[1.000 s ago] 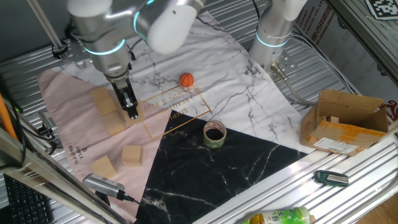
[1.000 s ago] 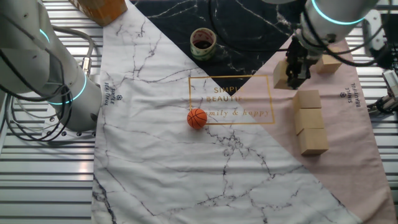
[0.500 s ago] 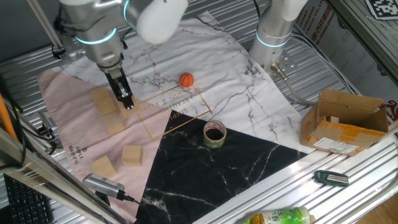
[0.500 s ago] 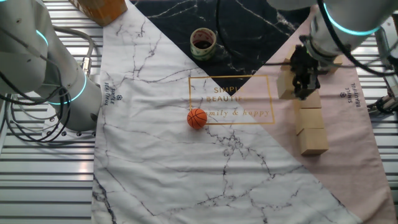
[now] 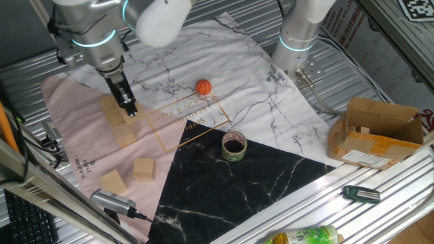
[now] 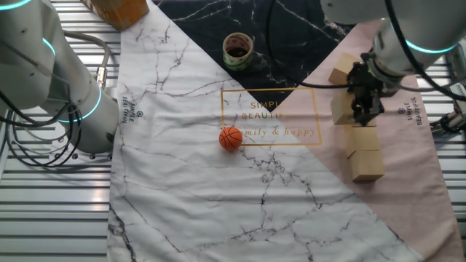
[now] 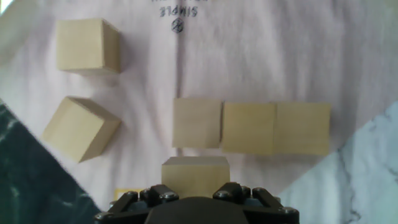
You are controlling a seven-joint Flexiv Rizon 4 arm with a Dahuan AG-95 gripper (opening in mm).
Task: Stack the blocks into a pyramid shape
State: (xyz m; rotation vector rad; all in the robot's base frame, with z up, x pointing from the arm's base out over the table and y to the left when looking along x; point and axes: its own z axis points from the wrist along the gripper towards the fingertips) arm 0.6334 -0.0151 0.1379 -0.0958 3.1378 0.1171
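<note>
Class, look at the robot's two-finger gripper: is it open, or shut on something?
Shut on a light-tan wooden cube: the hand view shows the two-finger gripper clasping it above the row of three cubes.

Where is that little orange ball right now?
The orange ball lies on the white marbled cloth near the middle of the table, beside the gold printed lettering, well apart from the blocks and the gripper.

Two fixed cameras overlook the mat (image 5: pixel 224 135) from opposite sides; the hand camera looks straight down, close.
</note>
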